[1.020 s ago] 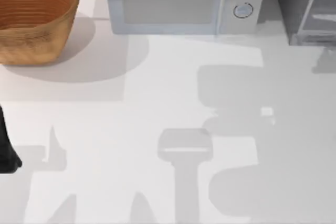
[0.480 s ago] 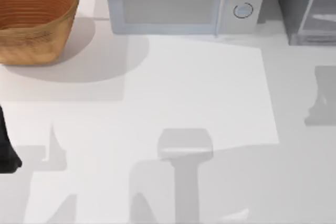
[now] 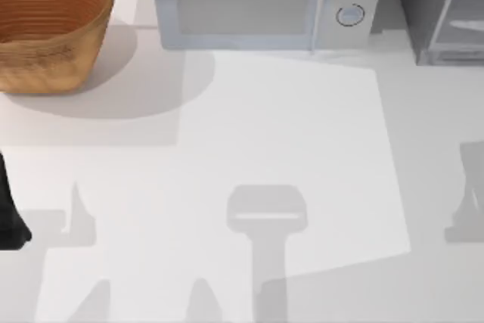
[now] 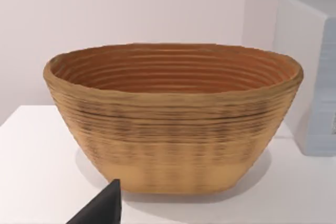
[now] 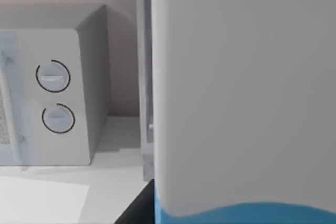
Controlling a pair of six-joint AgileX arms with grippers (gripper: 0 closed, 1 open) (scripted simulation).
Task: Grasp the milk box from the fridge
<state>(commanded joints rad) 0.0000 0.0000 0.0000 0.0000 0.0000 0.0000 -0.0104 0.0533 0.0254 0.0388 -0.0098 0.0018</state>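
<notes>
Two dark slivers are all you get of the grippers. At the right gripper (image 5: pixel 137 209), a dark wedge sits just beside the milk box (image 5: pixel 241 93), low against its near face. You cannot tell whether that gripper is apart, together or clamped on the carton. The milk box stands very close to the right wrist camera, with a broad white face and a light blue band beginning at its lower part. Just beside it runs the fridge (image 5: pixel 144 77), seen as a pale upright frame edge. You cannot tell whether the carton is inside the cabinet or in front of it.

Beyond that frame stands the microwave (image 5: pixel 58 98), its two round knobs (image 5: pixel 52 76) one above the other.

At the left gripper (image 4: pixel 102 208), one dark tip points toward the basket (image 4: pixel 173 124), apart from it. Its state cannot be told either. The woven basket stands upright on the worktop (image 4: pixel 31 171).

From the top view you get the layout that the wrist cameras lack. The basket is in the worktop's far left corner, the microwave along the far edge at the middle, and the fridge in the far right corner. The left arm (image 3: pixel 9 209) is parked at the left edge. A grey shadow (image 3: pixel 469 194) lies at the right edge.
</notes>
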